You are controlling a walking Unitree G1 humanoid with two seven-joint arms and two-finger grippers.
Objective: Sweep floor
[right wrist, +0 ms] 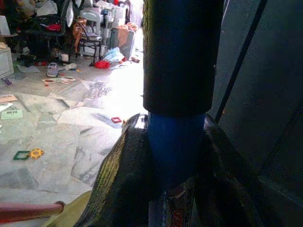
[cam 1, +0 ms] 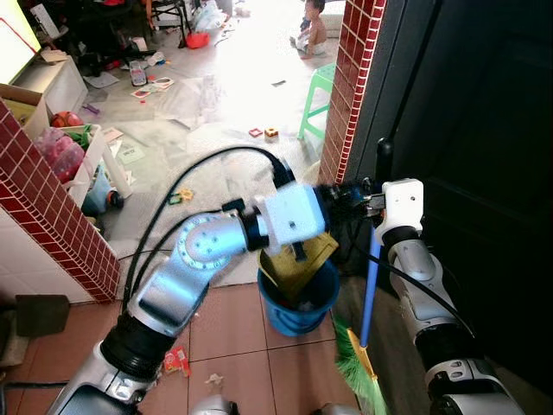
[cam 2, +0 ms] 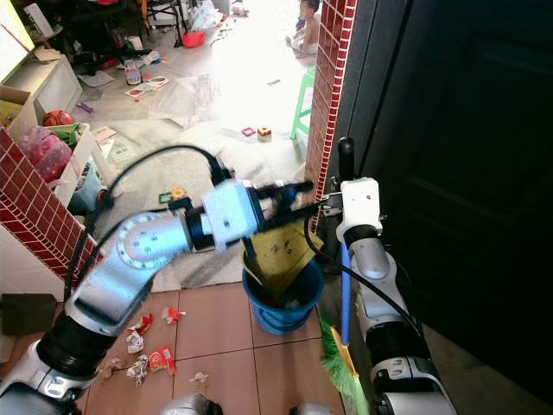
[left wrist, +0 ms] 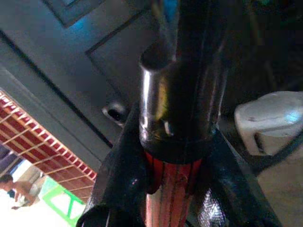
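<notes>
While the left arm reaches across the body, its gripper (cam 2: 298,194) is clamped on the red handle (left wrist: 168,201) of a yellow dustpan (cam 2: 281,251), and the left wrist view shows both black fingers (left wrist: 118,184) pressed against that handle just below its black end cap. The dustpan hangs tilted, its scoop dipping into the mouth of a blue bucket (cam 2: 281,316) that stands on the terracotta tiles beside a brick pillar (cam 2: 327,95). The right gripper (cam 2: 341,207) is closed around a broom (cam 2: 346,285); the right wrist view shows its fingers (right wrist: 120,175) hugging the blue shaft right under the black grip. The broom stands almost upright just beside the bucket, against a dark door (cam 2: 458,173), with its green bristles (cam 2: 341,376) down by the floor. Crumpled wrappers (cam 2: 143,350) lie scattered on the tiles near the left arm. Beyond the pillar, a sunlit marble floor is strewn with toys and papers, a green stool (cam 1: 318,95) stands near the pillar, and a person (cam 1: 313,30) sits far back.
</notes>
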